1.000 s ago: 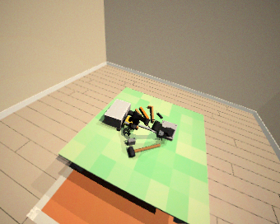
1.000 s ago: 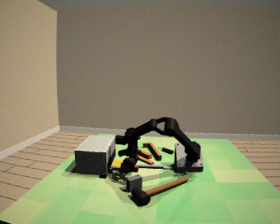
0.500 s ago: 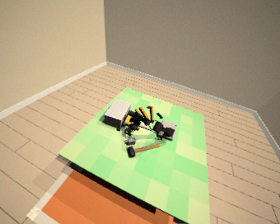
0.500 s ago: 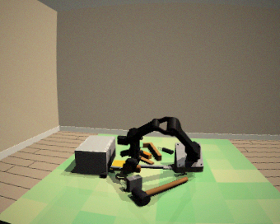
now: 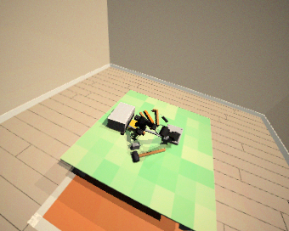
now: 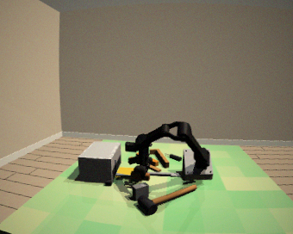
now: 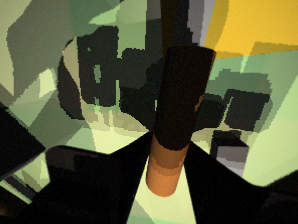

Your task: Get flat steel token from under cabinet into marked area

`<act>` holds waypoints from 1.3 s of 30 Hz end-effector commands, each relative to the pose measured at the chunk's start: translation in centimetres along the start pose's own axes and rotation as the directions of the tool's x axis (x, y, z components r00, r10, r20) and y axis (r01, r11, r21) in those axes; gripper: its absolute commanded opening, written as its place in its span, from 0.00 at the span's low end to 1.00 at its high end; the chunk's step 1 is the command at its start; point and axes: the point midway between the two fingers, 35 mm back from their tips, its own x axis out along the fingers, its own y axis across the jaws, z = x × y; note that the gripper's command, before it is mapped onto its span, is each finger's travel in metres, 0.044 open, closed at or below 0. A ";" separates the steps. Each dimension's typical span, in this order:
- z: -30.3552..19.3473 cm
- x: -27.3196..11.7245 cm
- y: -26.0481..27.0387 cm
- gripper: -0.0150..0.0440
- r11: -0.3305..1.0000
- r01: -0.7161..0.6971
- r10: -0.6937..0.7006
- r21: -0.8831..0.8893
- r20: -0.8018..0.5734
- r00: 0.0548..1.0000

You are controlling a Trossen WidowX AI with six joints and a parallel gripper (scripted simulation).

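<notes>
The pale grey cabinet (image 5: 121,113) (image 6: 99,160) stands at the left of the table. The yellow marked area (image 5: 133,124) (image 6: 124,172) (image 7: 257,25) lies in front of it, partly covered by the arm. My gripper (image 6: 141,174) (image 7: 167,138) is low over the table beside the marked area, shut on a round orange-brown handle (image 7: 167,172). A grey shaft (image 7: 197,25) runs beyond the handle in the wrist view. A thin grey rod (image 6: 166,175) shows towards the arm's base; I cannot tell whether it belongs to the held tool. I cannot make out the token or the vent slots.
A grey block (image 5: 135,145) (image 6: 140,191) and a black-headed mallet (image 5: 135,156) (image 6: 148,206) lie nearer the exterior camera. An orange angled piece (image 5: 156,118) (image 6: 162,158) and a small black piece (image 5: 165,119) (image 6: 175,157) lie behind the arm. A dark bit (image 6: 108,183) lies by the cabinet's corner.
</notes>
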 end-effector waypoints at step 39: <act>-4.6 0.1 0.2 0.25 1.000 0.000 0.000 0.010 -0.004 1.000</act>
